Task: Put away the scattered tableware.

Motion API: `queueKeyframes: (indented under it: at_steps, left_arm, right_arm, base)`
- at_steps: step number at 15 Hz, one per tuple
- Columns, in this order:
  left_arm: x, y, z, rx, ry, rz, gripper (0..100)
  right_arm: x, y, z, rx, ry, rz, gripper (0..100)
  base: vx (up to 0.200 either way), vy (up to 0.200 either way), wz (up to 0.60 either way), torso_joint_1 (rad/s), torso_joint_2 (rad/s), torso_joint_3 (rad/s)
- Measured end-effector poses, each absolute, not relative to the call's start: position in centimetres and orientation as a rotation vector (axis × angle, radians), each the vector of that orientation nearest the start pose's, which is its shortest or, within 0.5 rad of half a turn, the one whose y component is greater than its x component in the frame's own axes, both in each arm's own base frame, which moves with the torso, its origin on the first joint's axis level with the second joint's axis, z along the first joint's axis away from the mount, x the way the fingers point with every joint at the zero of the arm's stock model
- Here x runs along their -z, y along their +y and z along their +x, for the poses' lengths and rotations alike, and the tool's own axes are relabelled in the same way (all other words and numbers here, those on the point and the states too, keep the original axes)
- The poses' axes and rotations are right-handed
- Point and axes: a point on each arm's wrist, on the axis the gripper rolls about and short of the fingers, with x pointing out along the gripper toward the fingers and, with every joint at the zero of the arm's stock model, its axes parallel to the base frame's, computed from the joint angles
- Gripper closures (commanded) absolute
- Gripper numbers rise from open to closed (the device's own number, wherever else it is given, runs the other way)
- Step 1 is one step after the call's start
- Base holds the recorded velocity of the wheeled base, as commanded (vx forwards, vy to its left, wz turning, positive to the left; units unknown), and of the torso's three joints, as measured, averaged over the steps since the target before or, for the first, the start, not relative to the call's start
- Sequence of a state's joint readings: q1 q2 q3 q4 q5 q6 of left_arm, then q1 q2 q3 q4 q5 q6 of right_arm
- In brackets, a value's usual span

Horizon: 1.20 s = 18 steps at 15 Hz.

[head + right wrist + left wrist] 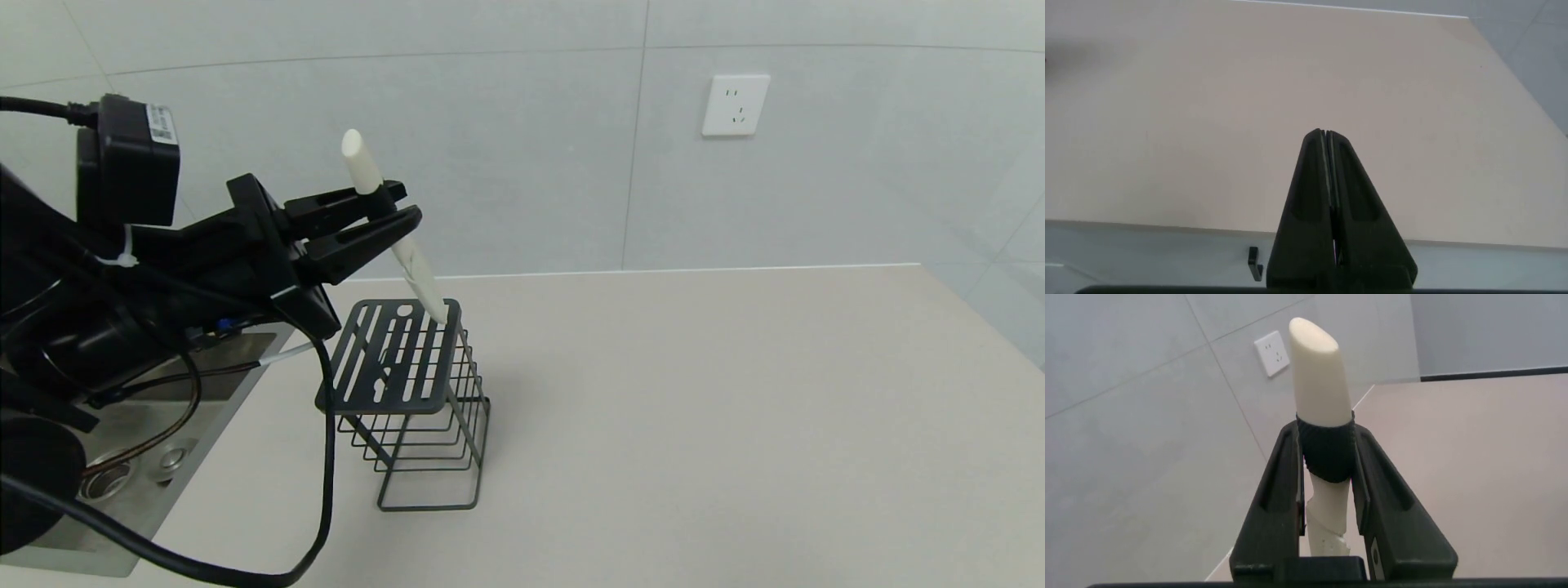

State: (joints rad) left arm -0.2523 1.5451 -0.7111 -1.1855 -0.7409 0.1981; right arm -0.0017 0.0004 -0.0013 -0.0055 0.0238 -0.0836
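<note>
The left tool (398,214) is clamped on a tilted white-handled utensil (418,273), whose lower end is still above the far right of the wire cutlery rack (392,359) on the counter (694,392). Insertion looks still to come; the next move calls for lowering it straight, then letting go. The right tool (1325,147) is pressed together, empty.

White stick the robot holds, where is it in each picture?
Head view: white-handled utensil left of centre, clamped in the left gripper, tip at the wire rack.
Left wrist view: utensil centre, between the fingers.
Right wrist view: the shut right gripper over the countertop.
Shared landmark: wall socket in head and left wrist views.
</note>
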Motion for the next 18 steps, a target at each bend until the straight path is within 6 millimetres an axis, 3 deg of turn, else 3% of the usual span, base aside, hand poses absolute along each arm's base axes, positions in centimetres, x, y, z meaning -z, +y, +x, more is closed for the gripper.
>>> queueKeyframes:
  at_steps: [18]
  left_arm:
    - [-24.1, -7.8, 24.6, 0.924, -0.397, 0.254, 100]
  right_arm:
    - [-7.6, 0.1, -2.3, -0.022, -0.006, -0.084, 100]
  base:
    - [0.0, 0.0, 0.0, 0.0, 0.0, 0.0]
